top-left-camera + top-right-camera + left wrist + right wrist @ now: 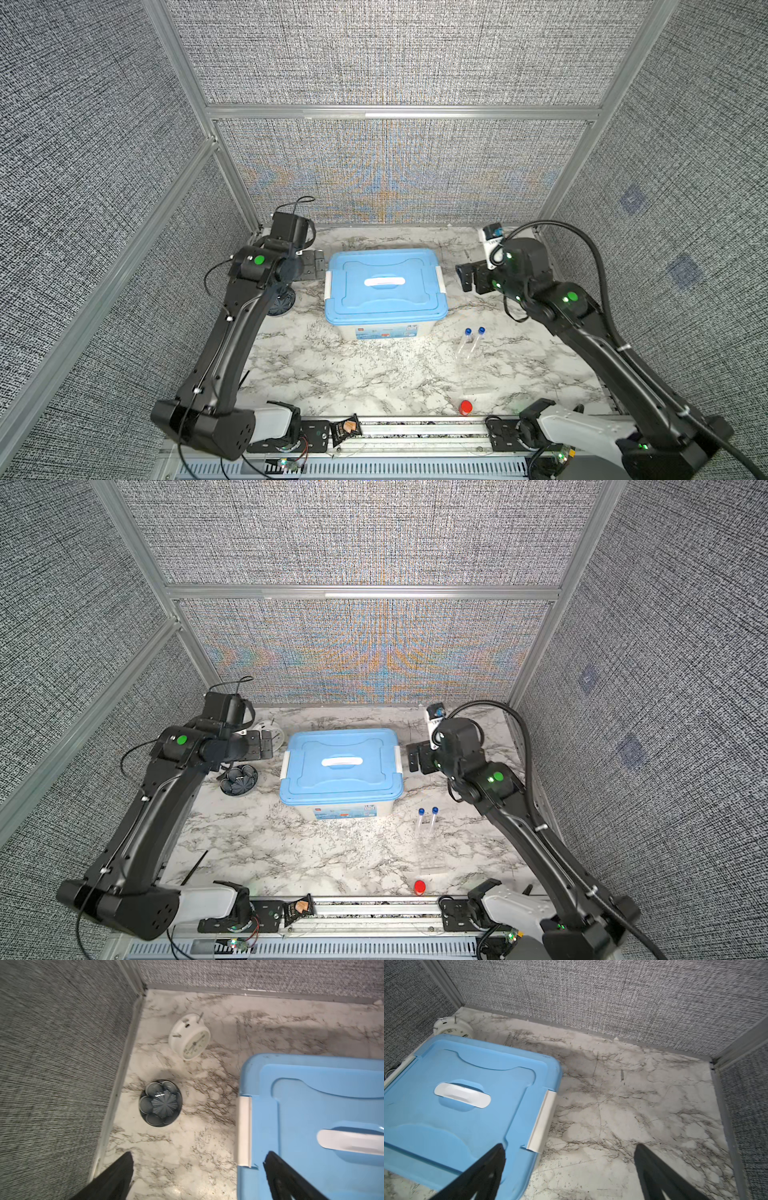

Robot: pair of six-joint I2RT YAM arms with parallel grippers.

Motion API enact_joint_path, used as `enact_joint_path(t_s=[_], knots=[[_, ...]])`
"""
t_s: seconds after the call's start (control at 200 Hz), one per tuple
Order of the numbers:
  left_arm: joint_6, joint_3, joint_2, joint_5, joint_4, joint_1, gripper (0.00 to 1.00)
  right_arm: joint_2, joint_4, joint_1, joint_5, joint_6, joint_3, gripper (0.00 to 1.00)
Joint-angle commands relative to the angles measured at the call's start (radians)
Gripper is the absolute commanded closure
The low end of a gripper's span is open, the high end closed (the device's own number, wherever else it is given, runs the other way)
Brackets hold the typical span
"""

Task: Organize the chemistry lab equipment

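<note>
One black snack packet [344,430] sits on the front rail, with one red-capped vial [466,407] nearby. Two blue-capped tubes [476,343] lie side by side on the table [374,374], right of the one closed box [386,286]. The left gripper [199,1159] and right gripper [570,1149] flank it, jaws apart and empty. One clock [190,1036] lies at the back left.

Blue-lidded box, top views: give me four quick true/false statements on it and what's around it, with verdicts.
1. The blue lid sits closed on the box. True.
2. The two blue-capped tubes are inside the box. False: they lie on the table near its front right corner.
3. The left hand and right hand are both open and empty, one at each side of the box. True.
4. The alarm clock stands on the lid. False: it is on the table by the box's far left corner.
</note>
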Motion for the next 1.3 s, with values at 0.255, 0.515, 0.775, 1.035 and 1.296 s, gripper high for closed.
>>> enact_joint_path(t_s=[0.255,0.515,0.775,1.035,1.296], knots=[[-0.021,-0.355,-0.22,-0.093,0.33,0.188,0.01,-0.281,0.562,-0.424,-0.05,0.148,-0.507,0.01],[-0.129,-0.591,-0.218,-0.022,0.505,0.288,0.01,-0.232,0.674,-0.494,-0.044,0.066,-0.693,0.01],[-0.032,-0.87,-0.244,0.113,0.934,0.327,0.01,-0.137,0.941,-0.493,-0.095,-0.003,-0.877,0.01],[0.144,-1.055,-0.231,0.193,1.175,0.326,0.01,0.17,1.3,-0.492,-0.172,-0.032,-0.926,0.01],[0.164,-1.206,-0.086,0.2,1.597,0.327,0.01,0.501,1.502,-0.49,-0.245,-0.058,-0.826,0.01]])
